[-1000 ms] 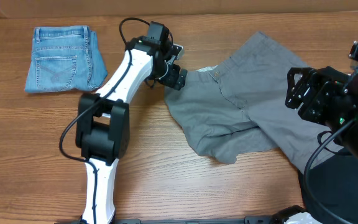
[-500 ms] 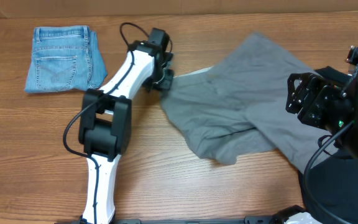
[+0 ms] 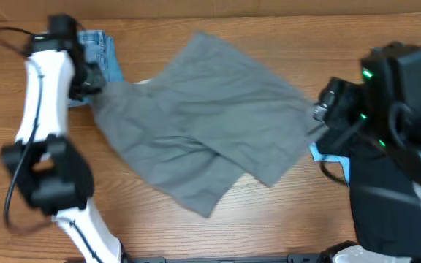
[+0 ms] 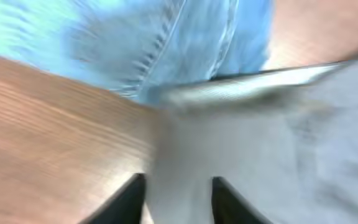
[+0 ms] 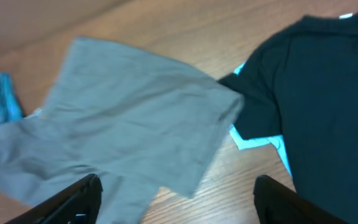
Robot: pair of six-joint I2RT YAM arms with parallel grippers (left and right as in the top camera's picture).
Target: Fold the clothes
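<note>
One pair of plain grey cotton shorts point(image 3: 203, 124) lies left to right across the table
Left gripper point(image 3: 86, 82) releases the far-left corner by light-blue denim shorts point(image 3: 102, 52); right gripper point(image 3: 326, 111), released, hangs beside the right edge

Brown wood-grain table point(image 3: 269, 226) under soft, even indoor light.
The tabletop's grain runs from side to side in warm mid-brown boards, with darker streaks visible in the overhead view. Along the far edge, a paler tan band point(image 3: 283, 6) borders the wood; what it is made of cannot be told. A dark rail point(image 3: 232, 258) lines the near edge. Shadows on the surface are faint and soft-edged. Both wrist views show the same brown boards, blurred. No wall, window or floor is in view.
</note>
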